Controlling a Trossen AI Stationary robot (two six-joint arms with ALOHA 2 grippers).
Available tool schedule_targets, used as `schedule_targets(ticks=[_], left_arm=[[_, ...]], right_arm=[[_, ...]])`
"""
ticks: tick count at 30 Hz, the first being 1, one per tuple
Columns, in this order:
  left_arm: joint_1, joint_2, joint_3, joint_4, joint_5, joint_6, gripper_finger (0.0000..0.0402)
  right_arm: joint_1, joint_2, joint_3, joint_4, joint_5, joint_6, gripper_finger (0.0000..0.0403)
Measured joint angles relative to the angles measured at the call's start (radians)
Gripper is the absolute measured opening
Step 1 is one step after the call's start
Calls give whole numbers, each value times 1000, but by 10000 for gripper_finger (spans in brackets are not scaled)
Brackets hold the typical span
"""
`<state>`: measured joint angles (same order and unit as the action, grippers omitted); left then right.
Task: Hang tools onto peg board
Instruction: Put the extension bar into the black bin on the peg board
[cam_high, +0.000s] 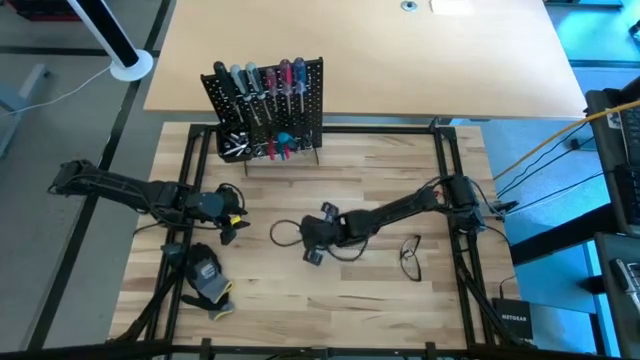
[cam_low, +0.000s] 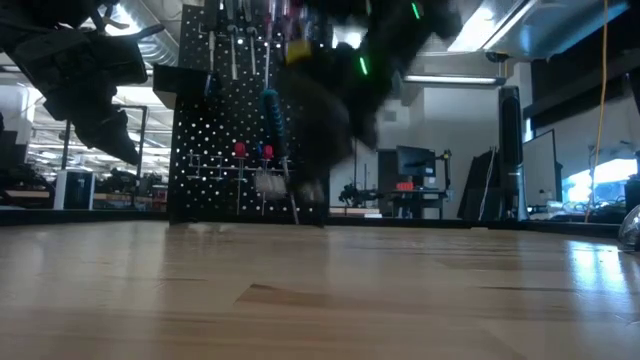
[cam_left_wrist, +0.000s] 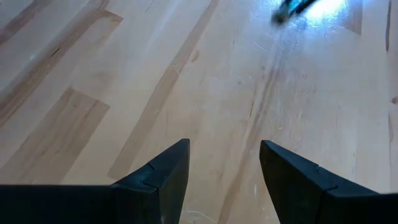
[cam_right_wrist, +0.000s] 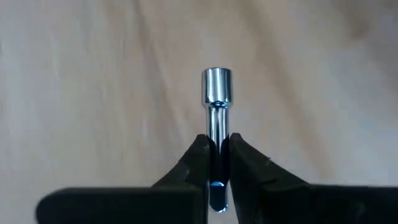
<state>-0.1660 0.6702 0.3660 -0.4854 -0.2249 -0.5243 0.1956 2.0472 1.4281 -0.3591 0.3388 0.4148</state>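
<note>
- Right gripper (cam_right_wrist: 215, 163) clamped on silver bit (cam_right_wrist: 216, 106), shaft upright between fingers, socket end clear ahead — likely for carrying.
- Peg board (cam_high: 268, 108) well beyond it.
- Left gripper (cam_left_wrist: 224, 163) apart, empty, over table (cam_left_wrist: 124, 74).

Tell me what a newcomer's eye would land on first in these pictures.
First, the small shiny silver metal socket bit pinched between the right gripper's dark fingers, above the pale wooden tabletop near its middle. Next, the upright black perforated peg board at the table's far edge, already hung with a row of screwdrivers. The left gripper waits open at the left.
</note>
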Motion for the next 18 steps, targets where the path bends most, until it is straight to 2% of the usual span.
schedule_targets(ticks=[5, 11, 15, 18], left_arm=[[0, 0, 0, -1, 0, -15, 184], [0, 0, 0, 0, 0, -18, 184], [0, 0, 0, 0, 0, -14, 184], [0, 0, 0, 0, -13, -1, 184]], right_arm=[[-27, -21, 152, -94, 55, -139, 45], [-83, -23, 333, -72, 60, -322, 42], [-141, -23, 388, 35, 56, -401, 45], [-191, -20, 394, 191, -12, -431, 43]])
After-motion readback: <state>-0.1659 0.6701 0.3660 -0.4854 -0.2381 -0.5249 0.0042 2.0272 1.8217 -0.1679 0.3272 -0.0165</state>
